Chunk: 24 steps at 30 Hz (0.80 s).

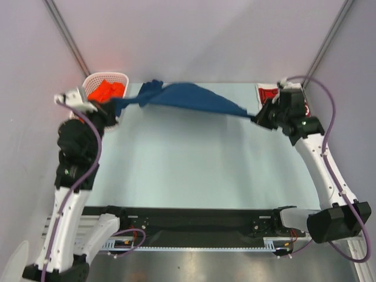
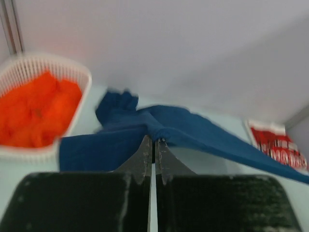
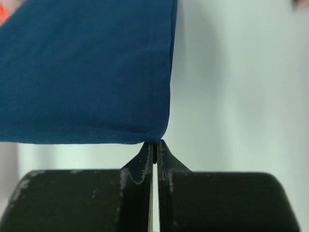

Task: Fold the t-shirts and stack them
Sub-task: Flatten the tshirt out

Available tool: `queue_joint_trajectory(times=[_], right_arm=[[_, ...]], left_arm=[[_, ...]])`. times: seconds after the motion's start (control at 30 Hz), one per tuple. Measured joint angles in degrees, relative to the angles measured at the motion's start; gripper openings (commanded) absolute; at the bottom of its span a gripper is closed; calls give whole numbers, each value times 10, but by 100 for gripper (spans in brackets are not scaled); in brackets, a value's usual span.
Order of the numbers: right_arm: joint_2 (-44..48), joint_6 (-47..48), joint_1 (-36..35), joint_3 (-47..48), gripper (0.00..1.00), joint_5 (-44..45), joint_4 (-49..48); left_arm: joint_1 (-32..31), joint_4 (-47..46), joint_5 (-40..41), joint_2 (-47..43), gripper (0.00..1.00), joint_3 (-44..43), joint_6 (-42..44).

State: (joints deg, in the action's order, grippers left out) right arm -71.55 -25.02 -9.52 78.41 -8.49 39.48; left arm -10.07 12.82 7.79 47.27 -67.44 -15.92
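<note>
**Position of the work piece.** The navy t-shirt (image 1: pixel 188 98) hangs strung between the two arms over the far part of the counter (image 1: pixel 188 170). Its long axis runs left to right, roughly parallel to the near edge. The span looks taut and appears to sit clear of the counter, though the overhead view does not settle this along the whole length.

**Left end.** The left gripper (image 1: pixel 111 108) has its fingers pressed together on a fold of the navy cloth. A loose bunch of fabric gathers just beyond this pinch. The white basket (image 1: pixel 94 78) stands just beside and beyond this gripper, with the orange t-shirt (image 1: pixel 107 91) inside it.

**Right end.** The right gripper (image 1: pixel 257 117) pinches a corner of the hem, and the cloth fans out from the fingertips toward the left arm. The red t-shirt (image 1: pixel 267 93) lies on the counter just beyond this gripper, partly hidden by the arm.

**Governing relation.** Each arm holds one end, so neither is nearer than the other. The bare counter lies on the near side of the stretched line, toward the arm bases. A lay-down would likely carry both ends that way together. The bunched left end probably calls for spreading first.
</note>
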Motion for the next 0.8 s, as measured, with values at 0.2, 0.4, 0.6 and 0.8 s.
queue_joint_trajectory(times=[0.2,0.4,0.6,0.8], right_arm=[[109,-20,-38,-225,0,-24,81],[207,-52,-81,-298,0,-35,160],[244,-84,-119,-341,61,-36,235],[152,-62,-115,-276,66,-28,231]], left_arm=[[-19,183,8,-227,0,214,-144],[-19,350,7,-349,17,248,-244],[-19,423,-7,-341,76,246,-263],[-19,387,-7,-207,75,154,-190]])
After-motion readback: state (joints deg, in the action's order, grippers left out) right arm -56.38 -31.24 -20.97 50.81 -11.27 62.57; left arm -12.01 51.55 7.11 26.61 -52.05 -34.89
